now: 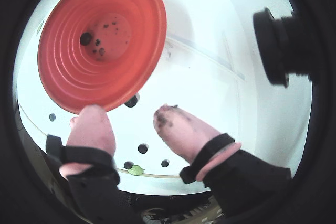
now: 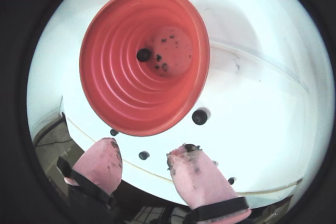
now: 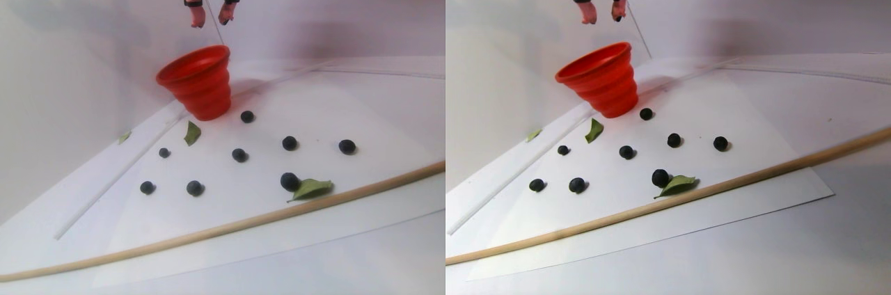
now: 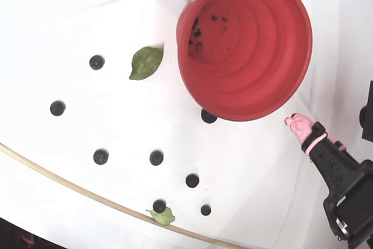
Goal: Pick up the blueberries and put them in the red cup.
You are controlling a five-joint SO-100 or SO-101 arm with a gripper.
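The red cup [image 3: 198, 86] stands upright at the back of the white sheet. My gripper [image 3: 211, 21] hangs high above it, open, with nothing between its stained pink fingers [image 1: 181, 129]. Both wrist views look down into the cup [image 1: 79, 72] [image 2: 121, 87]; one blueberry [image 1: 85, 38] [image 2: 143, 54] lies at its bottom among dark specks. Several blueberries [image 3: 289, 142] are scattered on the sheet in front of the cup, one close beside its base [image 3: 247, 116] [image 4: 208, 116]. In the fixed view only one pink fingertip [image 4: 297, 124] shows, right of the cup [image 4: 256, 68].
Green leaves lie on the sheet, one near the cup [image 3: 191, 132] [image 4: 145, 61] and one against a berry [image 3: 311, 186]. A thin wooden rod [image 3: 209, 232] [image 4: 58, 182] crosses the sheet's front. A black camera [image 1: 278, 45] sticks in at a wrist view's right.
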